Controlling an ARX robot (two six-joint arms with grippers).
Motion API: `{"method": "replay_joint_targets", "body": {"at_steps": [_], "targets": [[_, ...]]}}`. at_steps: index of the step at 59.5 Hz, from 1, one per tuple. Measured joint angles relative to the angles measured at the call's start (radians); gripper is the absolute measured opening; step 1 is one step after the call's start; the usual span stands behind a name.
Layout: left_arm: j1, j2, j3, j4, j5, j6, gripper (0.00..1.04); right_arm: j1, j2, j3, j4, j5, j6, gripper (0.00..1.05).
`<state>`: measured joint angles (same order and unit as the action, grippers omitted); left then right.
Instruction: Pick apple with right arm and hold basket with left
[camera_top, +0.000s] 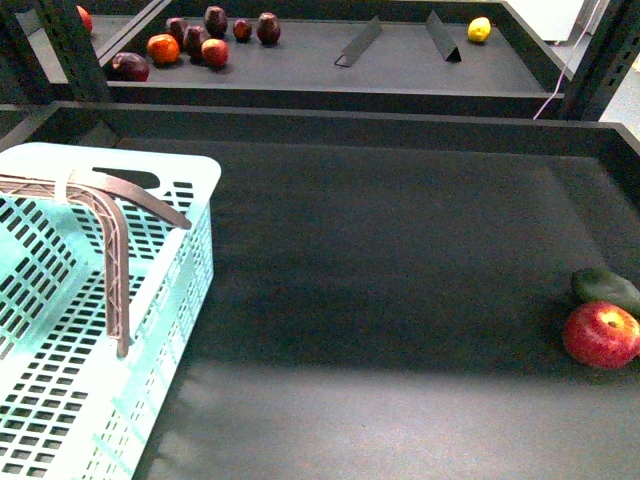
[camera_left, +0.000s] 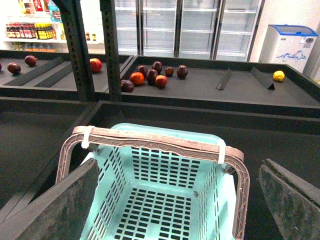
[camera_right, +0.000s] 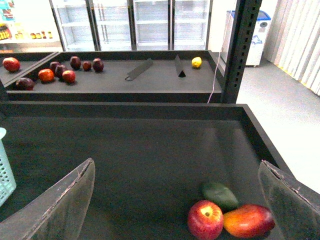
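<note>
Dark matte worktop (camera_top: 380, 260) with raised edges, and behind it a rear shelf (camera_top: 300, 60) carrying small red and dark fruits, two dividers and a yellow fruit (camera_top: 480, 29). Glass-door coolers line the back wall.

Basket (camera_top: 190, 270) stands at the worktop's left side, with its brown handle (camera_top: 115, 270) raised across the opening. Apple (camera_top: 601, 335) lies at the far right of the worktop, well apart from the basket. It sits close against a green fruit (camera_top: 605, 288) behind it. The right wrist view also shows an orange-red fruit (camera_right: 248, 220) touching the apple (camera_right: 205, 220).

Left jaws are spread wide above the basket (camera_left: 165, 167), with the handle (camera_left: 150, 140) between them and untouched. Right jaws are spread wide above the worktop and hold nothing. The apple lies low between them, nearer one finger, with no contact.
</note>
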<state>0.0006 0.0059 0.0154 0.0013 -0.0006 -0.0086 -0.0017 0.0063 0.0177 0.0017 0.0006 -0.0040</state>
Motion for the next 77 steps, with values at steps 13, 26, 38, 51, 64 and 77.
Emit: {"method": "replay_joint_targets", "body": {"at_steps": [13,26,38,51,64,77], "targets": [[0.0,0.0,0.0,0.0,0.0,0.0,0.98,0.0,0.0,0.0,0.0,0.0,0.0,0.96],[0.0,0.0,0.0,0.0,0.0,0.0,0.98,0.0,0.0,0.0,0.0,0.0,0.0,0.96],[-0.006,0.003,0.001,-0.006,-0.022,-0.004,0.98,0.0,0.0,0.0,0.0,0.0,0.0,0.96],[-0.023,0.338,0.1,0.009,-0.174,-0.238,0.98,0.0,-0.001,0.0,0.0,-0.001,0.0,0.96],[0.11,0.79,0.238,0.187,0.058,-0.557,0.98,0.0,-0.001,0.0,0.0,0.0,0.0,0.96],[0.18,1.289,0.413,0.335,0.124,-0.853,0.98,0.0,-0.001,0.0,0.0,0.0,0.0,0.96]]}}
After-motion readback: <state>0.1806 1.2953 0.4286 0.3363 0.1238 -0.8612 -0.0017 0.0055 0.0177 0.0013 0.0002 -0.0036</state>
